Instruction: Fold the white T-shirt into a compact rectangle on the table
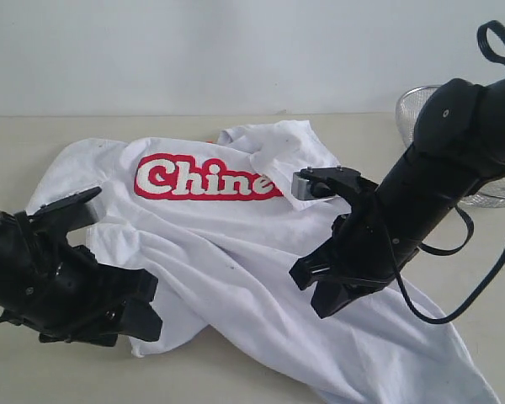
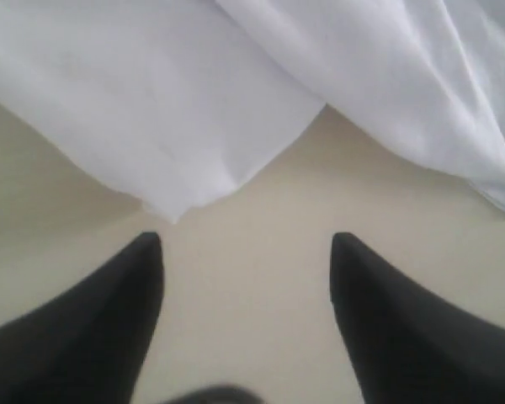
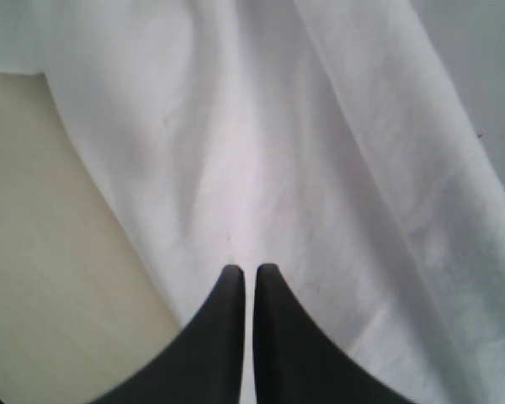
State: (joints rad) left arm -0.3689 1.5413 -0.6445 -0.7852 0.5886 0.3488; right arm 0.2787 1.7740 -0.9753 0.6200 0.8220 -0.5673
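- Your table (image 1: 34, 135) carries the white T-shirt (image 1: 227, 244), crumpled at centre and trailing toward 5 o'clock.
- Your right gripper (image 3: 246, 269), at the shirt's 3 o'clock, is pressed together.
- Your left gripper (image 2: 246, 240), at its 8 o'clock, is spread over bare table.

White T-shirt (image 1: 236, 244) with red band (image 1: 194, 177), white lettering; pale beige table (image 1: 34, 135).

the white t-shirt (image 1: 236, 244) lies crumpled on the tabletop (image 1: 34, 139), red lettering facing up. the left claw (image 1: 151, 305) is beside its hem, the right claw (image 1: 311, 293) over its folds. a wire basket (image 1: 411, 108) stands by the wall-side edge.
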